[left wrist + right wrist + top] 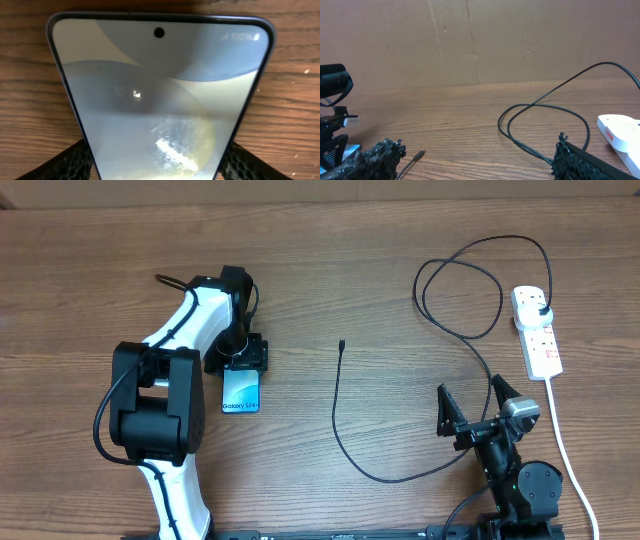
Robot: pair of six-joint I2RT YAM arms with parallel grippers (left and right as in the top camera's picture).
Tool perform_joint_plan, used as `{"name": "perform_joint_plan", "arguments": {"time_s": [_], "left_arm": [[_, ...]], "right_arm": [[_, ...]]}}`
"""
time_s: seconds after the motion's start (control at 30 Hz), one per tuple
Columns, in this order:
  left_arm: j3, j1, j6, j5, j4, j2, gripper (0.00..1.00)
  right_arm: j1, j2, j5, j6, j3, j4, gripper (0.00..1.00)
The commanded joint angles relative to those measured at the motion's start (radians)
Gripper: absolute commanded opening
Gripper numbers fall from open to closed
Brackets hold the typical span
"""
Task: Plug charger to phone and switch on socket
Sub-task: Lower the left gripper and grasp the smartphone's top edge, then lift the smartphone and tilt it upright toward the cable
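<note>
Left gripper [243, 367] closing around phone [242, 393]

Overhead view: the phone [242, 391] lies face up on the table [380, 260] with its display lit. One line of dark lettering across the end of the display nearest the bottom of the picture reads "Galaxy S24+"; the last characters are small and only just legible.

Left wrist view: near the top right corner of the same display is a faint status reading, "100%", with a small icon beside it.

The socket [537, 330] carries red marks, too small to read.
</note>
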Motion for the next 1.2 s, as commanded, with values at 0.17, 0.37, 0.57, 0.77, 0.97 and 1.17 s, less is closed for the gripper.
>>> {"name": "perform_joint_plan", "arguments": {"time_s": [0.17, 0.37, 0.57, 0.77, 0.97, 1.17], "left_arm": [[0.003, -0.003, 0.02, 0.024, 0.031, 0.02, 0.62], [0.064, -0.002, -0.015, 0.028, -0.002, 0.02, 0.61], [0.223, -0.002, -0.07, 0.045, -0.093, 0.019, 0.61], [0.367, -0.001, -0.193, 0.156, -0.168, 0.019, 0.62], [0.393, -0.001, -0.307, 0.369, -0.172, 0.019, 0.61], [0.393, 0.0, -0.417, 0.586, -0.174, 0.02, 0.61]], "right_arm": [[0.002, -0.01, -0.004, -0.001, -0.01, 0.005, 1.0], [0.002, -0.01, -0.004, -0.001, -0.01, 0.005, 1.0], [0.002, -0.01, -0.004, -0.001, -0.01, 0.005, 1.0], [0.002, -0.01, -0.004, -0.001, -0.01, 0.005, 1.0], [0.002, -0.01, -0.004, -0.001, -0.01, 0.005, 1.0], [0.002, -0.01, -0.004, -0.001, -0.01, 0.005, 1.0]]}}
